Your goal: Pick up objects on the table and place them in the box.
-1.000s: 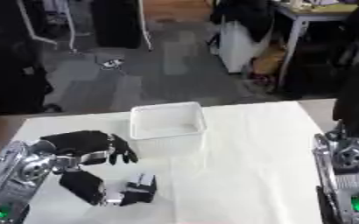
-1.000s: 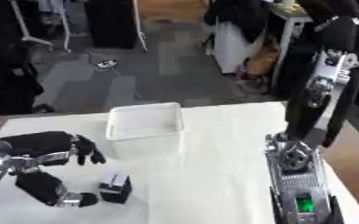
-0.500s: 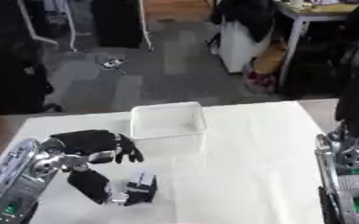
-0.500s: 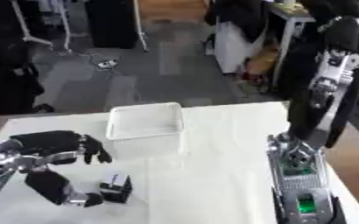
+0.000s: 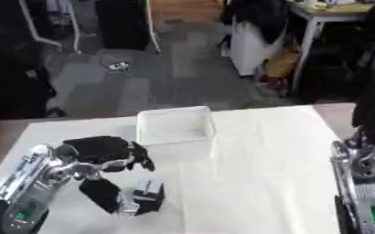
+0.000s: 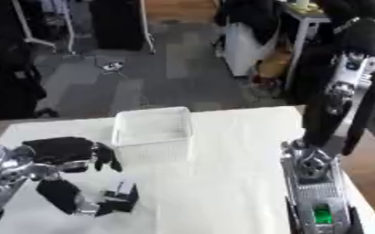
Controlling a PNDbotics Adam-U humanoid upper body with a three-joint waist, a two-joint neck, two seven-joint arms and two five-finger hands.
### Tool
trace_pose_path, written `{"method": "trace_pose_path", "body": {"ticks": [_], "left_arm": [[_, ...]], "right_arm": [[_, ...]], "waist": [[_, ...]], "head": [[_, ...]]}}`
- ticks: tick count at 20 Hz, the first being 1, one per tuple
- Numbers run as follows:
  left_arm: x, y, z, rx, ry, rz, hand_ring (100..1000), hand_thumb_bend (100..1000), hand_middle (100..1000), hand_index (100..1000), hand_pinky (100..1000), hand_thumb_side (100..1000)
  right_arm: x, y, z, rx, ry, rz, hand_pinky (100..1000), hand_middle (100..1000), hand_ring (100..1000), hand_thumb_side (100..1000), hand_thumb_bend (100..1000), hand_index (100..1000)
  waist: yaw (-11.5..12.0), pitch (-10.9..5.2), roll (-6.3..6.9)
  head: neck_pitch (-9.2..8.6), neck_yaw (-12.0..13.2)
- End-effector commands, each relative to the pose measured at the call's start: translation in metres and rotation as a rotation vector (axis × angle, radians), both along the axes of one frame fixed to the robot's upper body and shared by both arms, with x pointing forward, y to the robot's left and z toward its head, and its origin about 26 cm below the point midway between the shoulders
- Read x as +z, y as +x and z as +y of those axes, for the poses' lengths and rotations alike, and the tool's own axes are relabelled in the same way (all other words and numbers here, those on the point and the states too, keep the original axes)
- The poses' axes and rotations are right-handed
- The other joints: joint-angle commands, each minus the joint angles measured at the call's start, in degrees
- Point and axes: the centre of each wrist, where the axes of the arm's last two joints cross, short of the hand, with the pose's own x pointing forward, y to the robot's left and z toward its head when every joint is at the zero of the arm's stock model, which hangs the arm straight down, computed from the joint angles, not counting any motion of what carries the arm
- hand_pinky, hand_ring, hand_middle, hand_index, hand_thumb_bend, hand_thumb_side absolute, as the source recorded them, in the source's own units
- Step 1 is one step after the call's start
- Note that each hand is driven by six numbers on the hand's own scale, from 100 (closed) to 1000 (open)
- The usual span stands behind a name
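A white plastic box (image 5: pixel 175 124) stands open at the middle of the white table (image 5: pixel 254 183). In front of it, to the left, a small black and white object (image 5: pixel 148 194) lies on the table. My left hand (image 5: pixel 101 152) hovers just left of that object, its black fingers curled in above the table. Its thumb (image 5: pixel 103 195) reaches down, the tip beside the object's lower left; the fingers do not enclose it. My right hand (image 6: pixel 328 119) stands at the table's right edge, fingers pointing up and holding nothing.
My right forearm (image 6: pixel 315 201), with a green light, lies along the right side of the table. Beyond the far edge are a grey floor, dark stands and a desk (image 5: pixel 327 13).
My left hand has shifted slightly to the right, toward the box. The small object and my right arm stay where they were.
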Motion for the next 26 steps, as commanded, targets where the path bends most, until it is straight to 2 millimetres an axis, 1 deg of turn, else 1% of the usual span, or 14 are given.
{"method": "trace_pose_path", "body": {"ticks": [1,10,18,20,26], "left_arm": [[0.010,0.002,0.001,-0.054,0.111,-0.019,658,365,776,829,529,791],[0.000,0.005,-0.002,-0.072,0.141,-0.012,652,369,779,825,527,786],[-0.004,0.007,-0.002,-0.064,0.161,-0.022,643,363,778,821,522,778],[-0.005,0.007,-0.001,-0.060,0.173,-0.021,648,382,786,823,528,783],[-0.006,0.010,0.001,-0.048,0.187,-0.045,643,376,788,820,524,778]], "right_arm": [[0.009,-0.003,0.002,0.011,0.002,-0.033,835,729,737,1000,107,822],[0.009,-0.003,0.002,0.012,0.002,-0.034,836,729,737,1000,107,821],[0.009,-0.003,0.003,0.014,0.004,-0.034,835,729,737,1000,107,821],[0.009,-0.003,0.003,0.015,0.004,-0.034,835,729,737,1000,107,821],[0.009,-0.003,0.003,0.017,0.004,-0.033,835,729,737,1000,108,822]], "waist": [[-0.1,-0.56,0.17],[-0.2,-0.52,0.17],[-0.3,-0.50,0.16],[-0.3,-0.48,0.17],[-0.5,-0.43,0.18]], "head": [[0.20,0.9],[0.29,1.0],[0.38,1.0],[0.38,1.1],[0.41,1.2]]}}
